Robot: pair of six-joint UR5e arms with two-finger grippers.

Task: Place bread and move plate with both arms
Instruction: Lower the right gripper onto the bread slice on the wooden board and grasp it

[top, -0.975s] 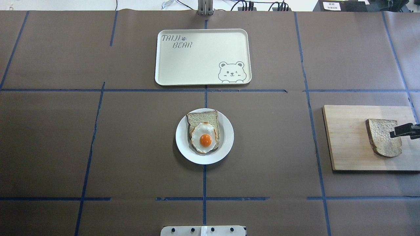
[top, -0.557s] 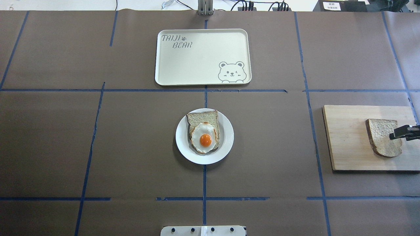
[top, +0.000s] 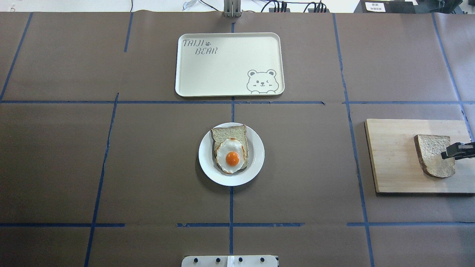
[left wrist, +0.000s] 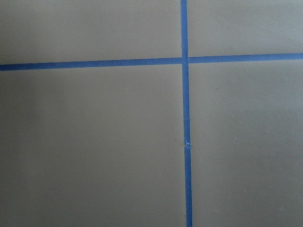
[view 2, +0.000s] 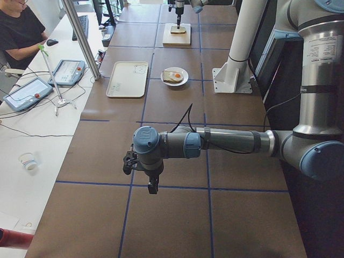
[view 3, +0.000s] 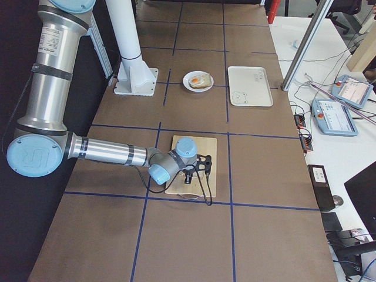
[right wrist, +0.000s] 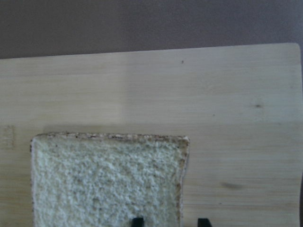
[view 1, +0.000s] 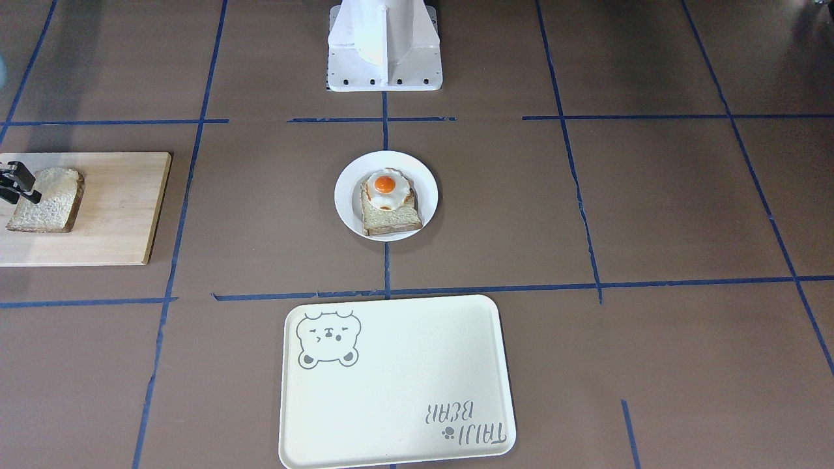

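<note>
The bread [top: 430,155] lies flat on a wooden cutting board [top: 393,163] at the table's right end; it also shows in the front view [view 1: 49,198]. My right gripper [top: 451,152] hangs low over the slice's outer edge. In the right wrist view the gripper [right wrist: 170,221] is open, one fingertip [right wrist: 137,221] over the bread [right wrist: 104,179] and the other past its crust. The white plate [top: 206,167] sits mid-table with an egg-topped toast [top: 232,154]. My left gripper [view 2: 152,185] hovers over bare table far to the left, and I cannot tell its state.
A cream bear tray [top: 222,70] lies beyond the plate at the far side. The white robot pedestal [view 1: 384,45] stands at the near edge. Blue tape lines [top: 232,207] cross the brown table cover. An operator [view 2: 19,32] sits by the far side.
My right gripper tip has shifted slightly over the bread's outer edge. The bread, plate and tray have not moved.
</note>
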